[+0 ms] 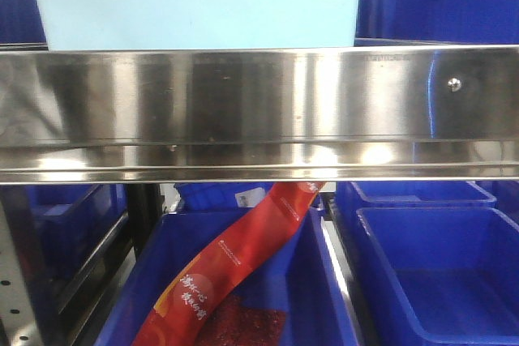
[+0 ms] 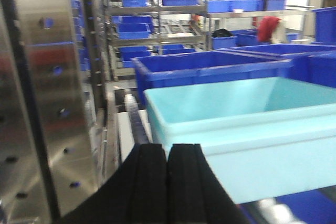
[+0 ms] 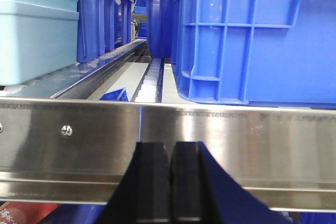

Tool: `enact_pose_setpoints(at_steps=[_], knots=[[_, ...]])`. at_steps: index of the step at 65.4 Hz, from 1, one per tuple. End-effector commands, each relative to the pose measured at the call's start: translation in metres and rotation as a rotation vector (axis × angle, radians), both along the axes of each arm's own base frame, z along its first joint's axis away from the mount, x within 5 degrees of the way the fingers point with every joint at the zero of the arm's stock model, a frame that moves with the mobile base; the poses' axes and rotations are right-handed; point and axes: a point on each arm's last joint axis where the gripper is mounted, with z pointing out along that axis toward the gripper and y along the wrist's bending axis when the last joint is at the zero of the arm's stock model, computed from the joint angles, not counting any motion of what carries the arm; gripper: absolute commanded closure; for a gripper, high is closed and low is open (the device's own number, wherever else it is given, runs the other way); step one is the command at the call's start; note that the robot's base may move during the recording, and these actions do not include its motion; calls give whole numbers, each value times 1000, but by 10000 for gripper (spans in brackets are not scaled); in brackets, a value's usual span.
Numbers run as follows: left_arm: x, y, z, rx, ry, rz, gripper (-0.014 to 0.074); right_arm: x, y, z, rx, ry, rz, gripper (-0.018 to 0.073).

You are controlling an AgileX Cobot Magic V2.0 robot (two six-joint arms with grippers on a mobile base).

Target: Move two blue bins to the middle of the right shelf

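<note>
One pale aqua bin (image 1: 199,6) stands on the shelf level above the steel front rail (image 1: 259,111). In the left wrist view the same kind of bin (image 2: 252,129) fills the right half, open side up. My left gripper (image 2: 168,149) is shut with nothing in it, just in front of that bin's near left corner. In the right wrist view a pale bin (image 3: 31,35) shows at the far left. My right gripper (image 3: 171,148) is shut and empty, low in front of the rail (image 3: 236,145).
Royal-blue bins crowd the shelf: one (image 3: 252,35) right of the pale bin, another (image 2: 210,69) behind it. More royal-blue bins (image 1: 446,273) sit on the level below, one holding a red package (image 1: 235,257). A perforated steel upright (image 2: 47,103) stands at left.
</note>
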Motion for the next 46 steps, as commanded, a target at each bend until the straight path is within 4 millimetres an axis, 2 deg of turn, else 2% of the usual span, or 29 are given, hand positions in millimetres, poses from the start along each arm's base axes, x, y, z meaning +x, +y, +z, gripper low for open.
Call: enact_pose_setpoints(at_steps=[1,10,27,32,46], knots=[[-4,3,-19,-4,-67,25,707,0,0,1,3,-16,-4,724],[-18,12,-63,-87,-41,110,707,0,0,1,3,-16,-4,724],[-40,18,-128,-186,-51,174,707,0,0,1,3,-16,-4,724],[-41,18,-140,-185,-37,175,707,0,0,1,3,-16,-4,724],[-41,18,-140,-121,-36,178,707,0,0,1,3,-16,-4,724]])
